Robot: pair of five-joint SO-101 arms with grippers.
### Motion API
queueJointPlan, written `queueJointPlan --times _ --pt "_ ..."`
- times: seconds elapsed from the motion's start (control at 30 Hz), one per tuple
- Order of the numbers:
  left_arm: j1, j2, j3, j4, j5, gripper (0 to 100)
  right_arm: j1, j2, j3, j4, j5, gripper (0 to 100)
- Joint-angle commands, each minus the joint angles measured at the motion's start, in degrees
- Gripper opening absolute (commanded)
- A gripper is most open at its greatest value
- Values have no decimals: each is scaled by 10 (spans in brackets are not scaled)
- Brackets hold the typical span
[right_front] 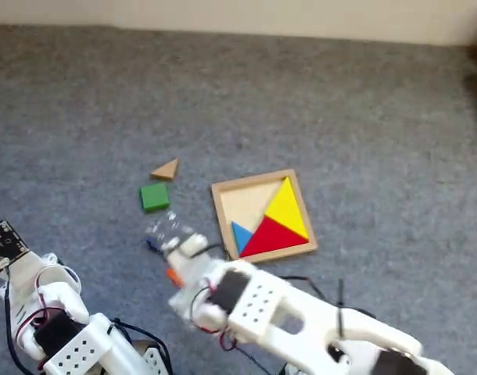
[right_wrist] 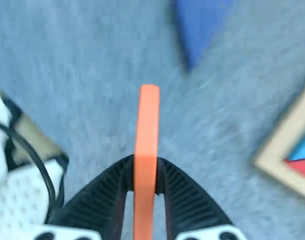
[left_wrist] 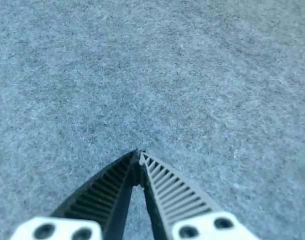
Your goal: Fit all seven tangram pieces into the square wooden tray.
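Note:
The square wooden tray (right_front: 221,205) lies mid-table and holds a yellow triangle (right_front: 288,206), a red triangle (right_front: 275,237) and a small blue triangle (right_front: 242,234). To its left on the carpet lie a green square (right_front: 154,196) and a tan triangle (right_front: 166,169). My right gripper (right_wrist: 145,162) is shut on a thin orange piece (right_wrist: 146,120), held edge-on just left of the tray's near corner (right_wrist: 285,160). A blue piece (right_wrist: 200,27) lies on the carpet ahead of it. My left gripper (left_wrist: 139,159) is shut on nothing, low over bare carpet.
The right arm (right_front: 285,312) stretches from the bottom right toward the tray's near-left corner. The left arm (right_front: 59,328) sits at the bottom left. Grey carpet covers the table, with open room behind and to the right of the tray.

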Motion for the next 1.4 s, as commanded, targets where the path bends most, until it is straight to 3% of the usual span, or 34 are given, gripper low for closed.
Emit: queueJointPlan --times 0.0,0.4,0.5,0.7,0.9,1.1,1.37 --pt "-3 -31 11 -7 -4 8 46 -81 -17 4 8 5" --pt "92 -31 11 40 -4 10 259 -114 -20 -29 -2 5" --pt "94 -31 11 39 -4 10 295 -113 -16 -88 -62 5" --pt "93 -31 11 39 -4 10 336 -87 -10 -167 -142 5" --pt "90 -31 11 39 -4 9 368 33 -11 -269 -216 5" --pt "90 -31 11 39 -4 8 371 135 -13 -314 -220 5" --pt "90 -31 11 38 -4 7 390 145 -43 -313 -219 5"
